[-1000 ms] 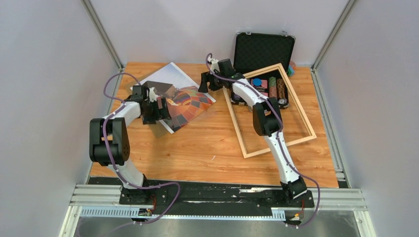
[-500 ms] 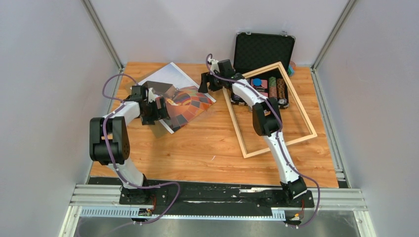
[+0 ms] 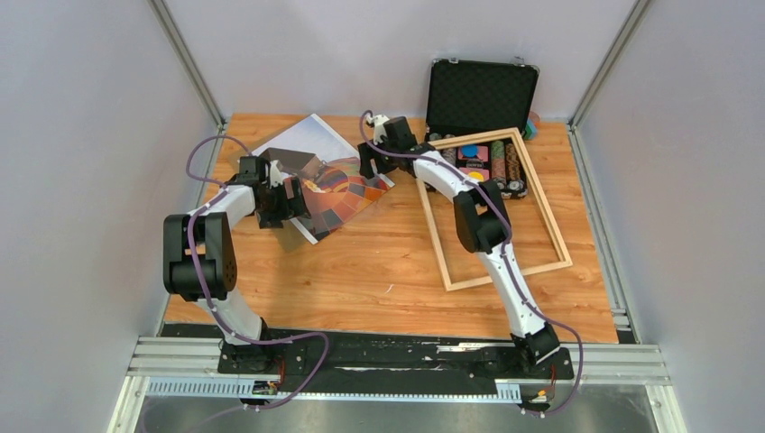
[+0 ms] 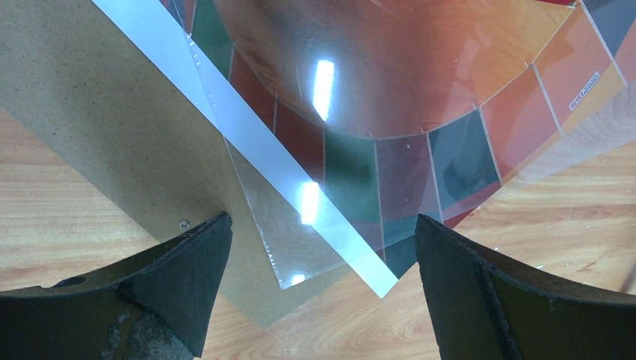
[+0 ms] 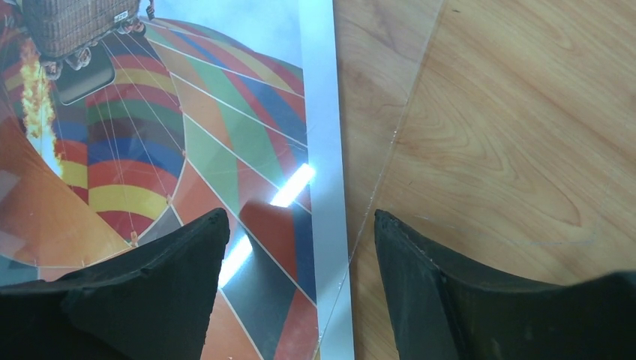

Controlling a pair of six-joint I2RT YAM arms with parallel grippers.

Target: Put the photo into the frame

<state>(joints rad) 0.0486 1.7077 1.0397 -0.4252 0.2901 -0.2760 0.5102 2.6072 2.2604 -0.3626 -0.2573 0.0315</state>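
Photo (image 3: pixel 347 185) lies far-left on table (image 3: pixel 379 262), over brown backing board (image 4: pixel 112 120). Frame (image 3: pixel 508 273) lies to its right. Left gripper (image 4: pixel 322 225) spread wide above photo's corner, empty. Right gripper (image 5: pixel 300 217) parted over its white border, empty. Tiny label (image 4: pixel 583 91) on photo: illegible.

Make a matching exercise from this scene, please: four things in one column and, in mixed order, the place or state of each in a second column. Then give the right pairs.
Things
1. multicoloured hot-air-balloon paper photo
2. thin light-wood rectangular frame
3. black chip case
4. plain brown backing board

Places or states
A. at the far right, lid standing up
B. shows from under the photo's edge
C. on the right side, far end over the open case
D. on the far left side, picture side up

Pairs: 1-D, 2-C, 3-A, 4-B
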